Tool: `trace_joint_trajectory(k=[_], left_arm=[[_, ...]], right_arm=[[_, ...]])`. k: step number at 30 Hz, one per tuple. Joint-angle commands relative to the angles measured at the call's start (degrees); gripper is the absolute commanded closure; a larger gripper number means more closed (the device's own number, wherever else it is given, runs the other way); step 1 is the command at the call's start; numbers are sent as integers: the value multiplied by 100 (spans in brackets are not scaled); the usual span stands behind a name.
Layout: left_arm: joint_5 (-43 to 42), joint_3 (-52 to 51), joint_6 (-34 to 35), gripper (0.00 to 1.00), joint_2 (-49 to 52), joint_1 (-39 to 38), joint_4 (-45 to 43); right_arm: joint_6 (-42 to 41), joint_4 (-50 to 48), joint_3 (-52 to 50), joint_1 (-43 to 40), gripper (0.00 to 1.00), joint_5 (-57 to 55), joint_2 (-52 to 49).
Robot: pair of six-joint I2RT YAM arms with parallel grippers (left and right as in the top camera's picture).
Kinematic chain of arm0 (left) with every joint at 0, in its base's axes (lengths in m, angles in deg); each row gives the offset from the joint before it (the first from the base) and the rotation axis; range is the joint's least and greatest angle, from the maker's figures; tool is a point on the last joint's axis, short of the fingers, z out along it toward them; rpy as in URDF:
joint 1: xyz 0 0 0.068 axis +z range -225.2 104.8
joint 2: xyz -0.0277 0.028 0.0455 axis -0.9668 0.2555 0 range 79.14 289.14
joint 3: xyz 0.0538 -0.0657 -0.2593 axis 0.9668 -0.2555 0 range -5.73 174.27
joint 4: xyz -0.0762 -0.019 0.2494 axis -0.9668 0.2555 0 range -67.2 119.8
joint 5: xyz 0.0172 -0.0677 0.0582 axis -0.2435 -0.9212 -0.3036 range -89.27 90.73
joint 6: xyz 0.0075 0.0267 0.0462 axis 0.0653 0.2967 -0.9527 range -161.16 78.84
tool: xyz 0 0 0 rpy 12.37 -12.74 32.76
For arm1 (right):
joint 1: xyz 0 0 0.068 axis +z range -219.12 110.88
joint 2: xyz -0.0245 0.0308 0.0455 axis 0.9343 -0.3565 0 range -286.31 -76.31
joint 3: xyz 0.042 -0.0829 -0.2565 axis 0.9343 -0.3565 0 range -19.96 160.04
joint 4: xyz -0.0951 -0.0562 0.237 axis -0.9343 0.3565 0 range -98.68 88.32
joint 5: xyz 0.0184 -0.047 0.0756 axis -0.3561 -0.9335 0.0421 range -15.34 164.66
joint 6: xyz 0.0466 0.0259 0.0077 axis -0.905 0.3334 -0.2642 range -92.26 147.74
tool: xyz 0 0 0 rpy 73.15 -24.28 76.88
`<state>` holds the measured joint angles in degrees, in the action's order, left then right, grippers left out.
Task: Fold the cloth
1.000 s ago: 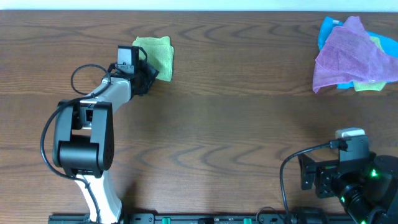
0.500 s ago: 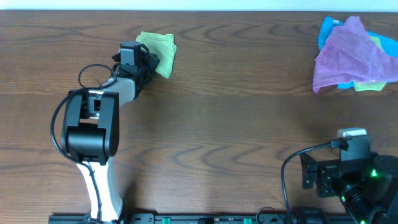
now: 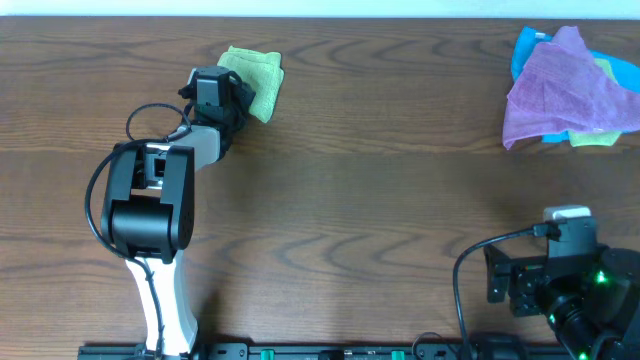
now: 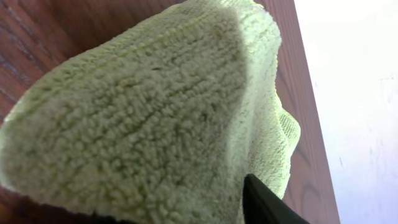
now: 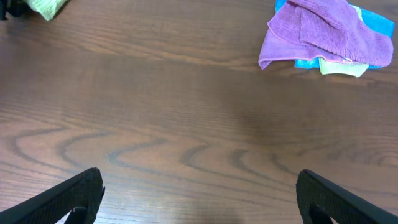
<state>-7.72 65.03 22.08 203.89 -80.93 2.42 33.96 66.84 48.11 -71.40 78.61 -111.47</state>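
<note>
The lime-green cloth (image 3: 258, 78) lies bunched and folded over at the far left of the table. My left gripper (image 3: 236, 98) is at its near-left edge. In the left wrist view the cloth (image 4: 137, 112) fills about half the frame. It sits thick between my left gripper's (image 4: 199, 214) fingers, and only one black finger shows clearly. The white tag is hidden. My right gripper (image 5: 199, 199) is open and empty over bare wood at the near right (image 3: 563, 225). The cloth shows small at the top left of the right wrist view (image 5: 48, 6).
A purple cloth (image 3: 565, 90) lies heaped on a blue cloth (image 3: 525, 45) at the far right, with a pale green strip between them. It also shows in the right wrist view (image 5: 323, 28). The table's far edge runs just behind the lime-green cloth.
My left arm has swung round and reached farther away. The cloth has shifted slightly up and to the right with it. The right arm has not moved.
</note>
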Motion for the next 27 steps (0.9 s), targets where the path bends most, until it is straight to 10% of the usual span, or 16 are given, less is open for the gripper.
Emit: trace_joint_trajectory(k=[1, 13, 23, 27], left_arm=[[-227, -68, 20, 59, 256, 24, 245], [-1274, -68, -341, 67, 85, 92, 1862], [-1060, -68, -800, 3, -369, 334, 2439], [-1067, -68, -883, 5, -629, 343, 2551]], right_arm=[[-103, -11, -31, 85, 1, -74, -37], [-225, -7, -31, 85, 1, -72, -37], [-256, -9, -31, 85, 1, -72, -37], [-402, 50, -31, 85, 0, -74, -37]])
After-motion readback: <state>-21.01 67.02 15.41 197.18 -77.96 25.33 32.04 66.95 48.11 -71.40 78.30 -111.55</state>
